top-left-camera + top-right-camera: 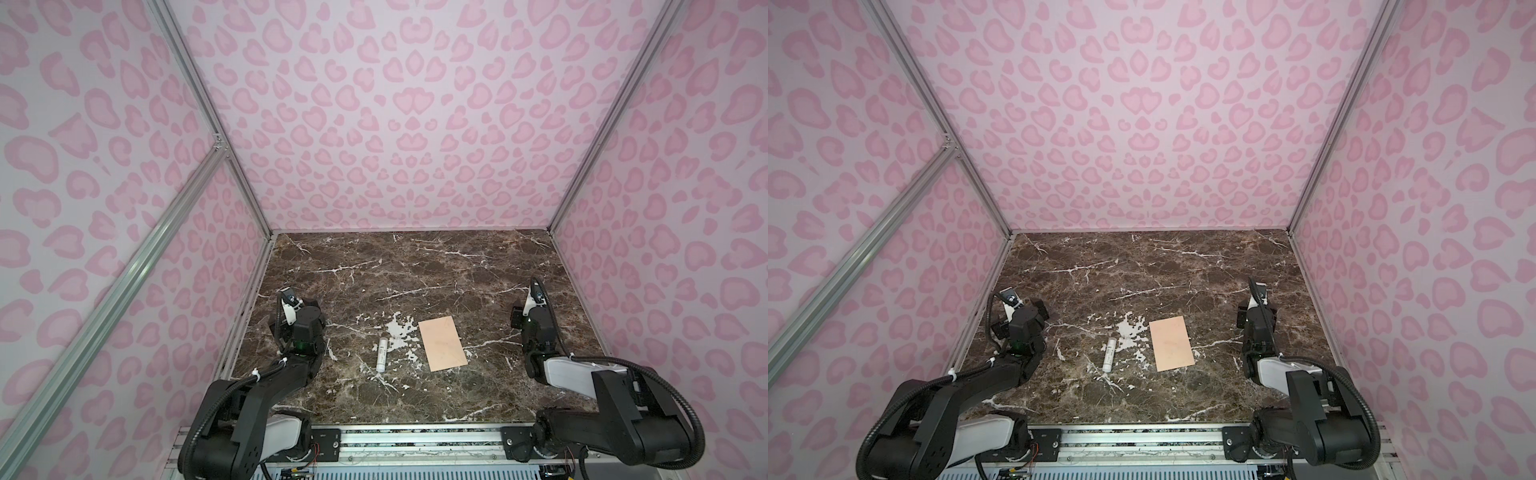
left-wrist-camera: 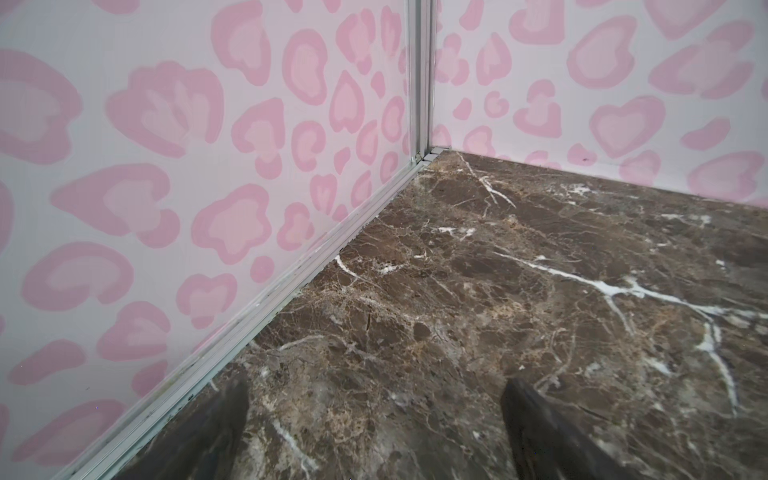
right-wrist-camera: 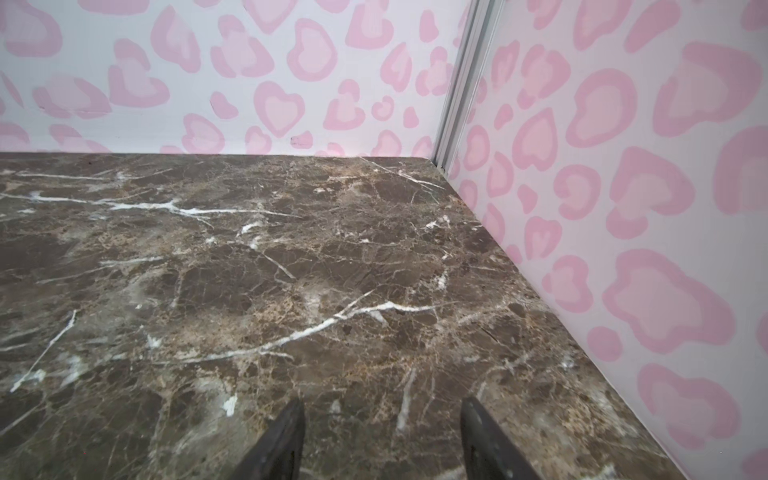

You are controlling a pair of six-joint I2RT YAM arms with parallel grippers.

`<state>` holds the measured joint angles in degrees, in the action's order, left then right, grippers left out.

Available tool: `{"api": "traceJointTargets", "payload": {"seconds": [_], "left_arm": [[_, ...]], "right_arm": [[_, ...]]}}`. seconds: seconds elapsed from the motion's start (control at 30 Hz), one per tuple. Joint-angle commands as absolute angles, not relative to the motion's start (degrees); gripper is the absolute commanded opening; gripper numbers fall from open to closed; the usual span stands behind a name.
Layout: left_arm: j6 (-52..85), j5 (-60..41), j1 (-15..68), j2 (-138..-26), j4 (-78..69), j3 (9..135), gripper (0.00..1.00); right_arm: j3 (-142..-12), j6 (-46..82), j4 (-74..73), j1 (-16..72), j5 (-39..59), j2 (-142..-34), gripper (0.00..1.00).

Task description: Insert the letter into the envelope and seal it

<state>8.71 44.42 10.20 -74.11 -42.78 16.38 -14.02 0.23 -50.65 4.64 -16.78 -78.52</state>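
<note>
The table is lying mostly bare under me. I am hanging my left pincer over its left edge and my right pincer over its right edge. In the wrist views the left is spread wide and the right is part open, with nothing but marble showing between the fingers, and both are well apart from the paper.

The envelope is lying flat near the middle in both top views, its long side running away from my base and turned slightly. It is showing a plain peach face with no flap sticking out. I cannot tell whether the flap is folded underneath or pressed shut on top.

The letter is not showing anywhere, so I am judging that it is sitting inside the envelope.

The glue stick is lying on its side just left of the envelope, not touching it.

I am expecting the envelope to handle as light, thin paper, stiffened a little by the card I judge to be inside it. It is lying flush on slick stone, so it is likely to skate away from a push. If I am taking hold again, I am choosing a corner or short edge, pinning the face with one pincer and pinching lightly with the other, away from any fresh glue.
</note>
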Motion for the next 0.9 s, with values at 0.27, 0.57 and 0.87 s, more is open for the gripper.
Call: {"api": "traceJointTargets", "payload": {"seconds": [0.27, 0.57, 0.87], "left_arm": [[3.06, 29.32, 6.24, -82.09, -57.27, 18.27, 0.99], [4.70, 16.48, 1.05, -85.45, -61.45, 17.22, 0.97], [4.63, 16.55, 1.14, -85.00, -61.08, 16.99, 0.97]], "right_arm": [[-17.15, -0.54, -62.29, 3.95, -11.04, -89.49, 0.62], [-20.23, 0.71, -54.64, 2.11, -8.00, -88.42, 0.98], [-20.30, 0.70, -53.64, 2.11, -7.82, -88.07, 0.98]]}}
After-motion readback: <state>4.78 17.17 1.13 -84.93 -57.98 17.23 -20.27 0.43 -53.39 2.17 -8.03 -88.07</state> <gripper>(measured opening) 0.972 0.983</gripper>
